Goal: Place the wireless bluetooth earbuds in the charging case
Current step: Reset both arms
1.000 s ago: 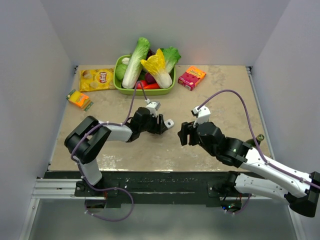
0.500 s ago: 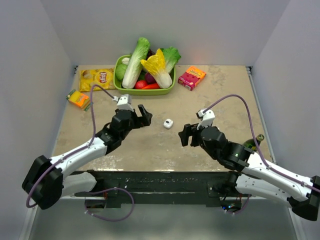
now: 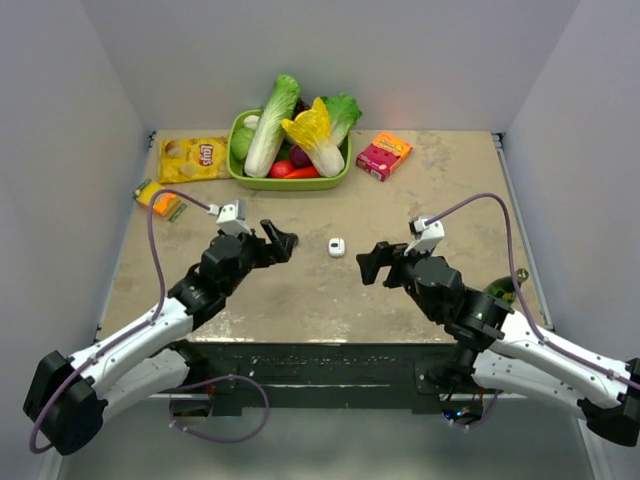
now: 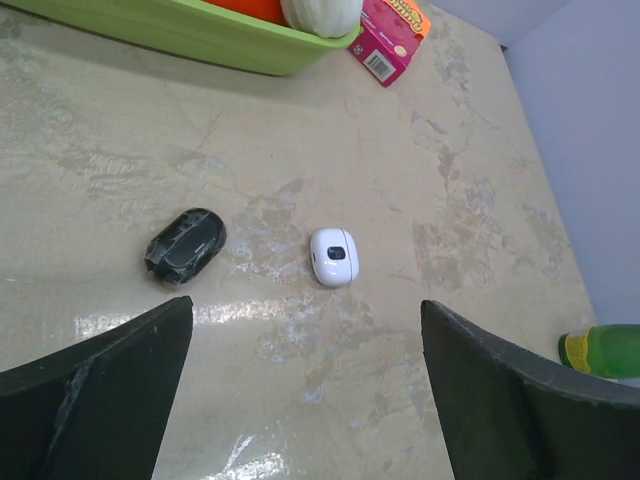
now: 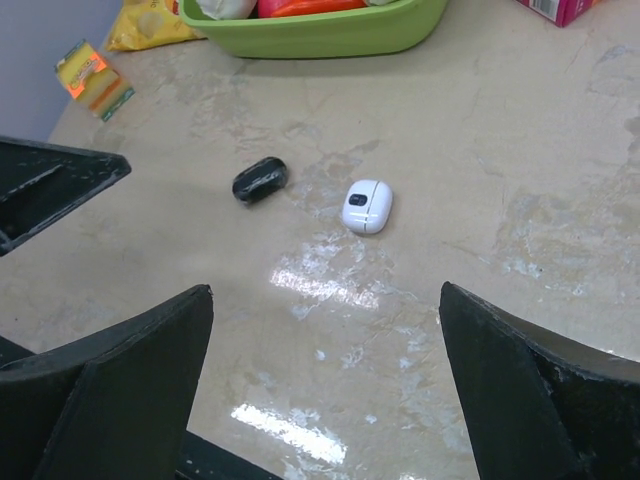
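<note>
Two open grippers flank the charging case (image 3: 337, 246) in the top view: it lies on the table (image 3: 420, 190) between my left gripper (image 3: 282, 243) and right gripper (image 3: 371, 264), touching neither. Left wrist: fingers spread wide, case flat ahead, and I see a black oval object (image 4: 186, 245) near it. Right wrist: fingers wide apart too, nothing held, case ahead, green basket (image 5: 320, 35) beyond.

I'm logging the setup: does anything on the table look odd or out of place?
A scuffed dark oval object lies loose beside the white charging case, not touching it; I cannot tell what it is. Nothing looks spilled.
</note>
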Robot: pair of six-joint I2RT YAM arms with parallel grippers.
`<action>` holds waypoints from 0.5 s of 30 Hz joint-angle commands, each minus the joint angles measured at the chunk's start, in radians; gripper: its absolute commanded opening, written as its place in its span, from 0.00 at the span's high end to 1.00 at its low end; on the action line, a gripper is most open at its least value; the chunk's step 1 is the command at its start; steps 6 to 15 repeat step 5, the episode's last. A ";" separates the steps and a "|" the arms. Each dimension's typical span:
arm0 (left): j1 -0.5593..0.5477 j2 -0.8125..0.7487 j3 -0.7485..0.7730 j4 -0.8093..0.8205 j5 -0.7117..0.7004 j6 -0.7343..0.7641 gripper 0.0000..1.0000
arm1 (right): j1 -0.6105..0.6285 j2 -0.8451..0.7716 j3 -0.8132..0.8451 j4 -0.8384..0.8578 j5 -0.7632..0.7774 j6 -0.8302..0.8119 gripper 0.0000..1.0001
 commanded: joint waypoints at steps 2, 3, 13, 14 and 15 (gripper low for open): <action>-0.001 -0.070 -0.011 0.012 0.006 0.028 0.00 | 0.000 0.039 0.015 0.022 0.070 0.029 0.02; -0.001 -0.064 0.006 -0.017 0.001 0.029 0.00 | 0.000 0.048 0.018 0.017 0.074 0.026 0.02; -0.002 -0.057 0.037 -0.075 -0.012 0.037 0.00 | 0.002 0.072 0.035 0.004 0.077 0.018 0.02; -0.002 -0.057 0.037 -0.075 -0.012 0.037 0.00 | 0.002 0.072 0.035 0.004 0.077 0.018 0.02; -0.002 -0.057 0.037 -0.075 -0.012 0.037 0.00 | 0.002 0.072 0.035 0.004 0.077 0.018 0.02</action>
